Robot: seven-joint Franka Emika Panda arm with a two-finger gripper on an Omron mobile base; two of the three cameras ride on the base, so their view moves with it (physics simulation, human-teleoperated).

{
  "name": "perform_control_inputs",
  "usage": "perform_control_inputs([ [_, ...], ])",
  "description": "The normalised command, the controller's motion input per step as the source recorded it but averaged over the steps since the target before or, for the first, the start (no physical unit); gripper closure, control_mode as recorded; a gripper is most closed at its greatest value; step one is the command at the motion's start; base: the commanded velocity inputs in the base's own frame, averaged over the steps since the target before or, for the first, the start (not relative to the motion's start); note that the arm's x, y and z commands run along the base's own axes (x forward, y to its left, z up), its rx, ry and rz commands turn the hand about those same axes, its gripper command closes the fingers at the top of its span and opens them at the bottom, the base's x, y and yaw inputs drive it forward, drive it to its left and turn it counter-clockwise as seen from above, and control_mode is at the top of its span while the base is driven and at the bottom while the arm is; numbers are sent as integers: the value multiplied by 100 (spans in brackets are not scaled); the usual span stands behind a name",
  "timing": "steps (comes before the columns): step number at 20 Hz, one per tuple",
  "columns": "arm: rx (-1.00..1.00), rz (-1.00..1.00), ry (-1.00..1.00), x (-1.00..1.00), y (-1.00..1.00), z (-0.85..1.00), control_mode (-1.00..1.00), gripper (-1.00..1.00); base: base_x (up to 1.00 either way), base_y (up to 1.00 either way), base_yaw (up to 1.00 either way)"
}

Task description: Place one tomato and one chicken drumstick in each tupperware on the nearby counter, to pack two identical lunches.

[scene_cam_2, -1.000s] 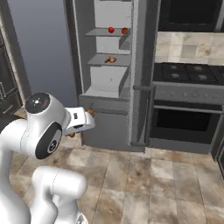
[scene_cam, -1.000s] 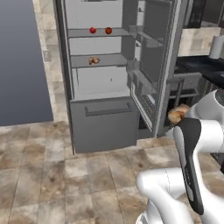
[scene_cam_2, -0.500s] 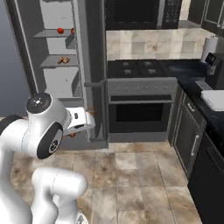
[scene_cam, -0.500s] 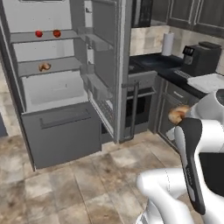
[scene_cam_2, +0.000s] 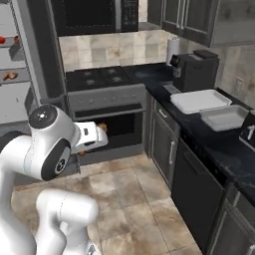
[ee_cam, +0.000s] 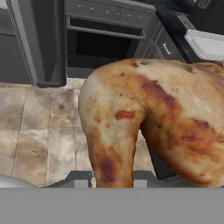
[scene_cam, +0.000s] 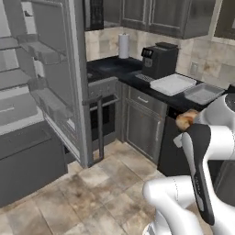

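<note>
Clenching one chicken drumstick, gripper; two tupperware side by side on counter

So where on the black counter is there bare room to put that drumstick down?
Both pale grey-white tupperware trays, near the coffee machine and nearer the robot, look empty. The glossy black counter is bare this side of them. It is crowded between the black coffee machine and first tray. The gripper holds the golden-brown chicken drumstick.
</note>
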Motion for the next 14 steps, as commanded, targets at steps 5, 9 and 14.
perform_control_inputs([
  [5, 0, 0, 0, 0, 0, 0, 100, 100, 51, -48, -39],
  [9, 0, 0, 0, 0, 0, 0, 100, 100, 88, -18, -34],
  [14, 0, 0, 0, 0, 0, 0, 100, 100, 100, -1, -29],
])
